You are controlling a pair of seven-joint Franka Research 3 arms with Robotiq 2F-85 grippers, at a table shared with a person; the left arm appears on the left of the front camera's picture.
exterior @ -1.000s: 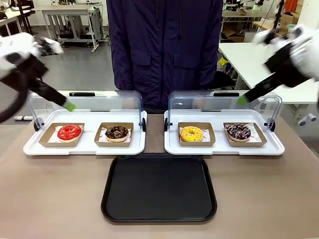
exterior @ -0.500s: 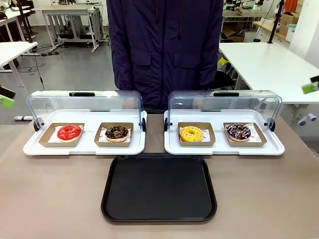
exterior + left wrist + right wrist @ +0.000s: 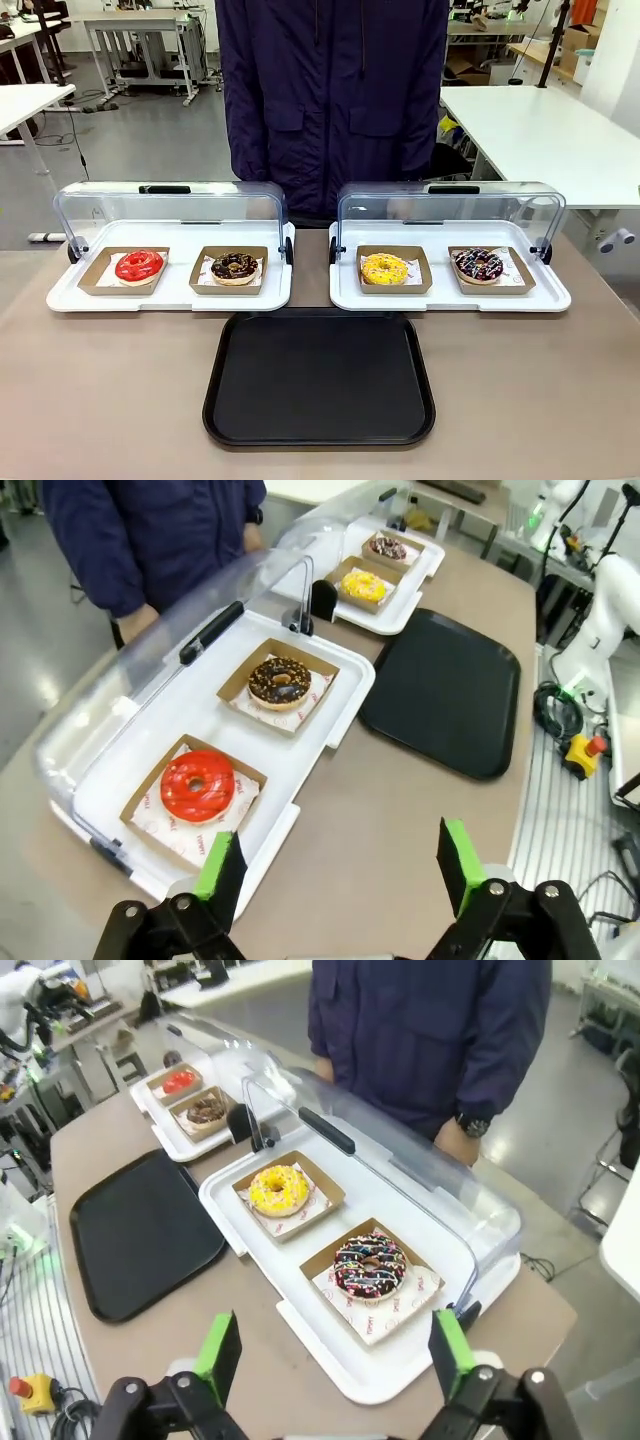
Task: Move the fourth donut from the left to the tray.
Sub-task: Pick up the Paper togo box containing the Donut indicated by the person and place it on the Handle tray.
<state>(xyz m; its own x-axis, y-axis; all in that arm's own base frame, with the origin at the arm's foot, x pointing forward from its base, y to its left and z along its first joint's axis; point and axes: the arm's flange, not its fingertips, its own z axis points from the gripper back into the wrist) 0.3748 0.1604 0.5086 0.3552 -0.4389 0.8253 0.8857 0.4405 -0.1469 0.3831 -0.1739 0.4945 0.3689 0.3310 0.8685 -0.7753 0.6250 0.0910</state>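
Chocolate sprinkle donut point(image 3: 369, 1266) sits untouched; I've just pulled back, right hand point(image 3: 335, 1345) and left hand point(image 3: 338, 860) both spread wide.

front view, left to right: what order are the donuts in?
red donut → chocolate donut with tan crumbs → yellow donut → dark chocolate sprinkled donut

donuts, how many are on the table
4: red donut and crumb-topped chocolate donut in the left white tray, yellow donut and the fourth donut, sprinkled chocolate, in the right white tray. None seem hidden.
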